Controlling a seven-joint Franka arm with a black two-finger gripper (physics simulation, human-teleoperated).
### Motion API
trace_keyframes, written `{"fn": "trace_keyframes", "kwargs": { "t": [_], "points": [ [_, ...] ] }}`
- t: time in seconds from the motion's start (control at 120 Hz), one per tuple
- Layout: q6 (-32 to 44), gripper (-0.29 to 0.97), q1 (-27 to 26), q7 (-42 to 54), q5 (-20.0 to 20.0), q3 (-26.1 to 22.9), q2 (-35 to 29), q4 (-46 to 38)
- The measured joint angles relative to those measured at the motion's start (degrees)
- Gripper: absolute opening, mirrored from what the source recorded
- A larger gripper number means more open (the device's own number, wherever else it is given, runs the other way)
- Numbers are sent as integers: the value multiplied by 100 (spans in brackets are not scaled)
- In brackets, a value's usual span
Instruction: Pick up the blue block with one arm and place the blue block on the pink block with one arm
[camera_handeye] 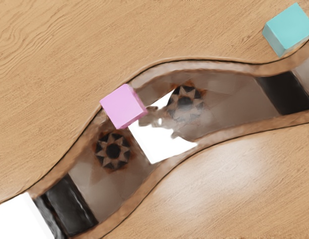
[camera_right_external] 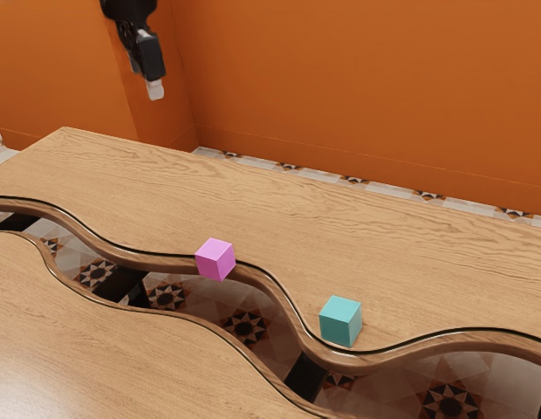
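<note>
In the exterior view my gripper (camera_right_external: 154, 90) hangs high at the upper left, in front of the orange wall (camera_right_external: 358, 78) and well above the wooden table (camera_right_external: 340, 218). Whether it is wide or narrow I cannot tell. The blue block (camera_right_external: 340, 319) sits on the table at the rim of a wavy gap (camera_right_external: 244, 323), well apart from my gripper. The pink block (camera_right_external: 215, 258) stands on the same rim, toward the exterior view's left.

In the wrist view the pink block (camera_handeye: 123, 105) juts over the gap (camera_handeye: 184, 124). The blue block (camera_handeye: 289, 28) rests further along that rim.
</note>
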Motion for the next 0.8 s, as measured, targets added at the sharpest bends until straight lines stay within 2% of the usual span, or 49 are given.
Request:
{"fn": "trace_keyframes", "kwargs": {
  "t": [0.158, 0.283, 0.333, 0.392, 0.483, 0.642, 0.8],
  "points": [
    [-76, 68, -50, 308, 150, -94, 33, -106],
    [122, 68, 346, 628, 21, -71, -799, -1792],
    [560, 68, 316, 943, -225, -66, -896, -2543],
    [971, 68, 179, 1295, -409, -93, -856, -2919],
    [1426, 68, -204, 1783, -578, -111, -246, -2984],
    [1977, 68, -1085, 2441, -696, -111, 1197, -1975],
    [2591, 68, -1379, 2936, -723, -107, 1830, -1849]
  ]
}}
